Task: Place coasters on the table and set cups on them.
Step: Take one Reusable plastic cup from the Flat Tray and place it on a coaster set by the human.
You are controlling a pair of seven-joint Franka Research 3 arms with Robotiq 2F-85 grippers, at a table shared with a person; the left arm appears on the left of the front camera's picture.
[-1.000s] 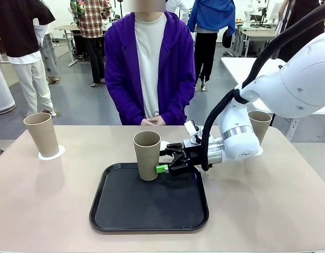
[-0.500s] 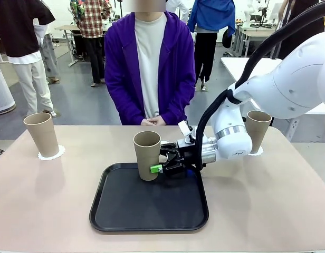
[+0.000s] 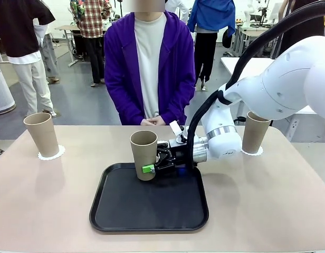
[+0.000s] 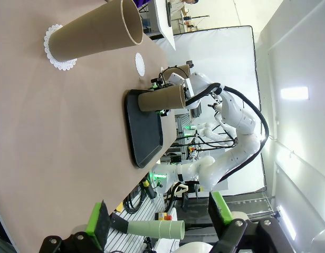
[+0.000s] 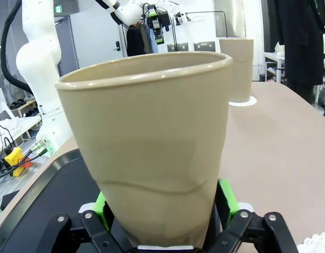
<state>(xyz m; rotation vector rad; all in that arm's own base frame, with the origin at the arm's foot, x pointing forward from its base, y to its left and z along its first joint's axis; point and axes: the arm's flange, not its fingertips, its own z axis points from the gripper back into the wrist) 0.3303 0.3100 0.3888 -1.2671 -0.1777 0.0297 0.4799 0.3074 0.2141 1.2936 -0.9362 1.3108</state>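
Note:
My right gripper [image 3: 151, 168] is shut on the lower part of a tan cup [image 3: 143, 153] that stands slightly tilted at the back of the black tray [image 3: 152, 211]. In the right wrist view the green pads [image 5: 225, 196] press both sides of this cup [image 5: 152, 137]. A second cup [image 3: 41, 134] stands on a white lacy coaster [image 3: 50, 154] at the table's far left. A third cup [image 3: 255, 132] stands on a coaster [image 3: 252, 153] at the right, behind my right arm. In the left wrist view an empty coaster [image 4: 140, 64] lies beyond the tray [image 4: 144, 132]. My left gripper [image 4: 160, 219] is open and holds nothing.
A person in a purple jacket [image 3: 149, 68] stands at the far side of the beige table [image 3: 46, 200], hands clasped at the edge. My right arm [image 3: 268, 89] reaches in low across the table's right half. Other people and tables stand farther back.
My right gripper has slid left along the tray's back and shut on the cup. The cup has shifted a little to the left and tilted.

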